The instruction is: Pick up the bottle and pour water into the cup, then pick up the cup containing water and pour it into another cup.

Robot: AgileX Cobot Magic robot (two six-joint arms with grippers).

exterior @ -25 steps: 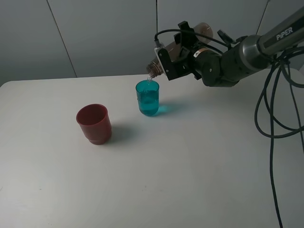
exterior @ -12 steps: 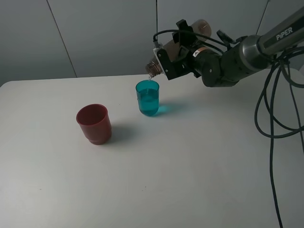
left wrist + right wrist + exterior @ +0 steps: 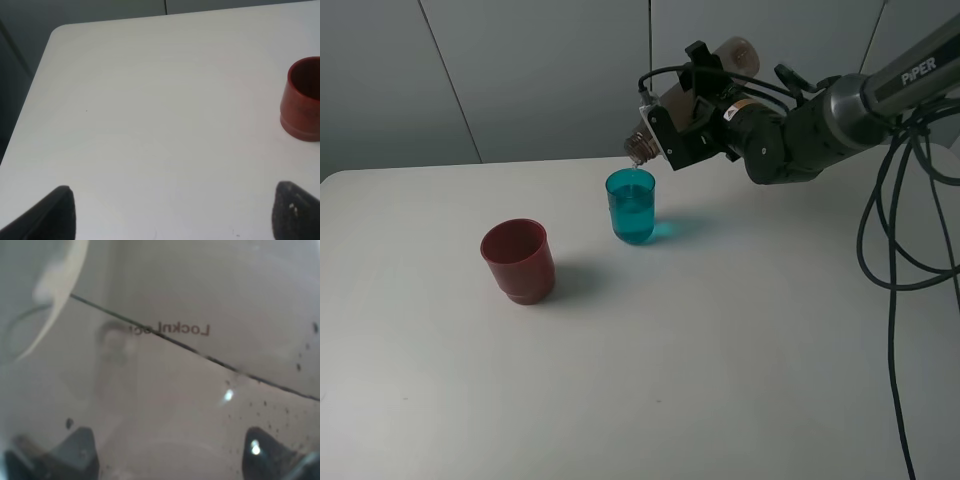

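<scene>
Over counter, right claw pinching bottle, holding it tipped steeply, neck hanging just above rim of teal cup. That teal cup standing upright, liquid showing inside. To its left, well apart, red cup standing upright. Beside red cup, left claw hovering, 2 fingers spread wide, gripping nothing.
</scene>
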